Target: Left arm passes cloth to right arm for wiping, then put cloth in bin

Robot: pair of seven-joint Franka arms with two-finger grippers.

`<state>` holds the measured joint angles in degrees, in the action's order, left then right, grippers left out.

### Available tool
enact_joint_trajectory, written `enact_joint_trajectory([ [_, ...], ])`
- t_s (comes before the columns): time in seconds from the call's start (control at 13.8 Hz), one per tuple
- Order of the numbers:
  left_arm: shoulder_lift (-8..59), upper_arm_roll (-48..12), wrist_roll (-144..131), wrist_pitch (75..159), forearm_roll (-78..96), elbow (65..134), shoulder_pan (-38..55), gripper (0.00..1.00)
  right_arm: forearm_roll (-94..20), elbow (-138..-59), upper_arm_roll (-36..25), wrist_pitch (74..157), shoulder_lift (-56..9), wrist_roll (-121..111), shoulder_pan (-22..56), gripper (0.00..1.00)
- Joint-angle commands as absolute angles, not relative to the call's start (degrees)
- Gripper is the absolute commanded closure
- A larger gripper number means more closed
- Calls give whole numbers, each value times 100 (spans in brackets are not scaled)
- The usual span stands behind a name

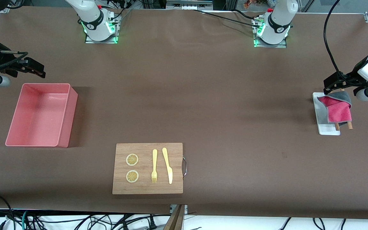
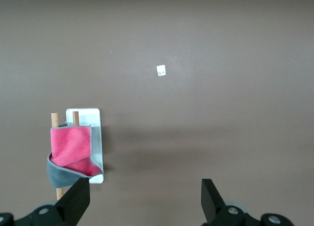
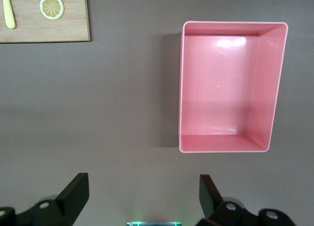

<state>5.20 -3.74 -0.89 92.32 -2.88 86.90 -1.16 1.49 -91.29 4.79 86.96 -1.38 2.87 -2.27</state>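
Note:
The cloth [image 1: 338, 108], crimson-pink with a dark grey fold, hangs over two wooden rods on a small white tray [image 1: 320, 112] at the left arm's end of the table. My left gripper [image 1: 330, 84] is open and empty, in the air high above the tray's end nearest the robots' bases. In the left wrist view the cloth [image 2: 71, 148] and tray [image 2: 96, 132] lie beside one finger of the open left gripper [image 2: 145, 187]. My right gripper [image 1: 37, 70] is open and empty above the table beside the pale pink bin [image 1: 40, 111]. The bin [image 3: 267, 88] is empty, and the right gripper [image 3: 142, 183] is open.
A wooden cutting board [image 1: 148, 168] with two lemon slices, a yellow fork and a yellow knife lies near the front camera, its corner in the right wrist view [image 3: 44, 19]. A small white speck [image 2: 161, 70] lies on the brown table.

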Motion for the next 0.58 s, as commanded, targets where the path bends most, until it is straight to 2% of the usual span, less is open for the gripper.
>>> enact_joint_trajectory([
  [0.0, 589, -369, -88, 9176, -167, 8534, -123, 0, 211, -8965, 519, 8587, -202, 211, -255, 1],
  [0.51, 598, -369, -88, 9176, -167, 8534, -123, 0, 193, -8956, 519, 8631, -202, 202, -255, 1],
])
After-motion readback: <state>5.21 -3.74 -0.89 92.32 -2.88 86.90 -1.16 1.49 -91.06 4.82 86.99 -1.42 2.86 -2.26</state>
